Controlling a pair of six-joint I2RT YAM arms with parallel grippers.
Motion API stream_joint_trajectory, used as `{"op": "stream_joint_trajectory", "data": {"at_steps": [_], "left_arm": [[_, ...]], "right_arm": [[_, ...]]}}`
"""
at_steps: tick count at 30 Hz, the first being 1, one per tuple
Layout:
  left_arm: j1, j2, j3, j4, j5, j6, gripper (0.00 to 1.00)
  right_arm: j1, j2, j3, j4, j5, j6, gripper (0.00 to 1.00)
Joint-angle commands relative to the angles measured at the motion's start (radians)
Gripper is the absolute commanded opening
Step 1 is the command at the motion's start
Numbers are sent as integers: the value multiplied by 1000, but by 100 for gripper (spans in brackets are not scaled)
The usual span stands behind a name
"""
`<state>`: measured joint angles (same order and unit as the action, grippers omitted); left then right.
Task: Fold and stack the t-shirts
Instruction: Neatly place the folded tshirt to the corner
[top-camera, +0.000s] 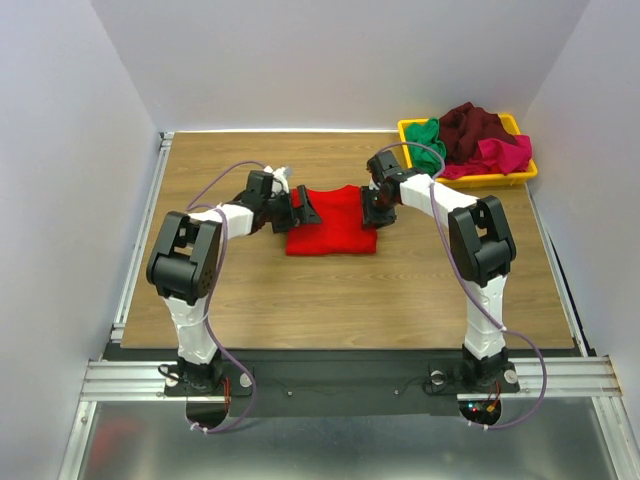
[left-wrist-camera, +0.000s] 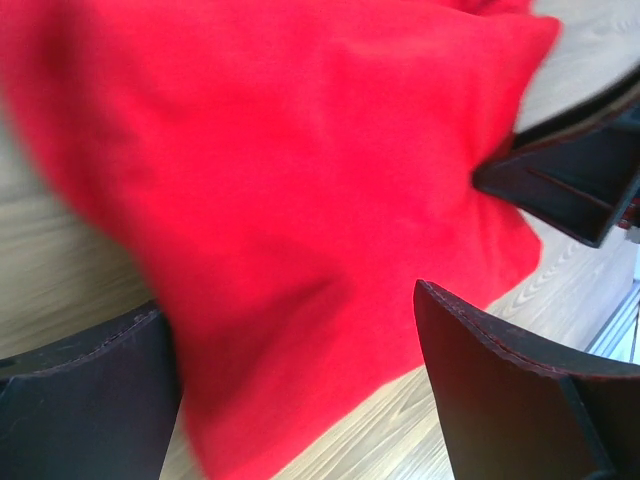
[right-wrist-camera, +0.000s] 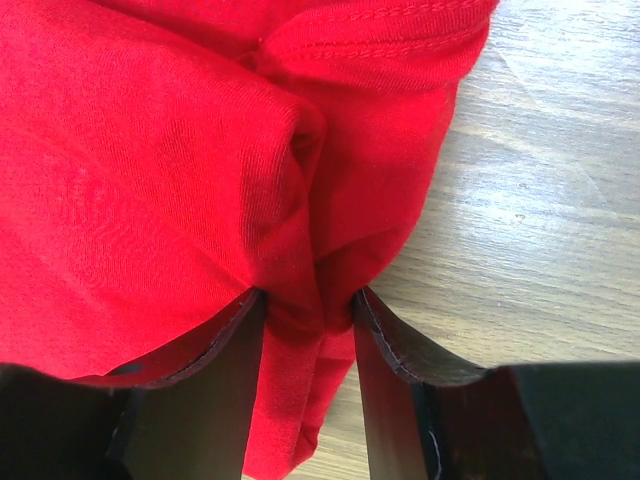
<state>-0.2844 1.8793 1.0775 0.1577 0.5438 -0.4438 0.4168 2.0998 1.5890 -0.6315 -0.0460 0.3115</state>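
Toward the left of the worktop (top-camera: 400, 290), the left gripper (top-camera: 300, 208) stands spread wide at the left edge of the red t-shirt (top-camera: 332, 228), which lies partly folded at the middle of the wood. At the shirt's right edge, the right gripper (right-wrist-camera: 308, 300) pinches a bunched fold of red cloth. Farther right, in the back corner, the green t-shirt (top-camera: 427, 135), dark maroon t-shirt (top-camera: 475, 125) and magenta-pink t-shirt (top-camera: 503, 156) lie heaped in the yellow tray (top-camera: 490, 181).

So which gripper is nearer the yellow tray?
Right. The right gripper pinches the red t-shirt's edge facing the yellow tray; the left gripper is at the opposite edge.
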Motion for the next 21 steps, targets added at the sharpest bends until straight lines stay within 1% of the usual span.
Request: {"op": "stream_joint_trajectory", "data": {"at_steps": [1,5,8,9,10,11,12,15,16,19,21], "left_arm": [[-76,69,-4,-32,-18,-16,97],[-101,89,-1,-9,-13,-47,91],[-107,101,16,-9,-19,-59,73],[-107,104,24,-18,-40,-58,66],[-105,109,32,-35,-50,-58,53],[-107,116,47,-41,-65,-56,45],[-105,121,58,-61,-76,-58,27],[-105,144,113,-107,-133,-44,3],[-104,152,128,-145,-148,-32,0],[-95,149,193,-225,-202,26,0],[-69,138,235,-269,-241,91,0]], "right_arm": [[-6,5,-17,-20,-17,-11,46],[-6,6,-17,-19,-31,-11,45],[-6,3,-18,-19,-41,-9,45],[-6,2,-20,-19,-45,-11,44],[-4,0,-23,-19,-46,-11,44],[-6,-1,-23,-19,-49,-11,44],[-6,-6,-24,-19,-51,-11,44],[-6,-17,-24,-19,-52,-9,44],[-6,-30,-24,-20,-54,-9,44],[-6,-78,-24,-19,-54,-9,48],[-6,-106,-29,-22,-51,-8,57]]}}
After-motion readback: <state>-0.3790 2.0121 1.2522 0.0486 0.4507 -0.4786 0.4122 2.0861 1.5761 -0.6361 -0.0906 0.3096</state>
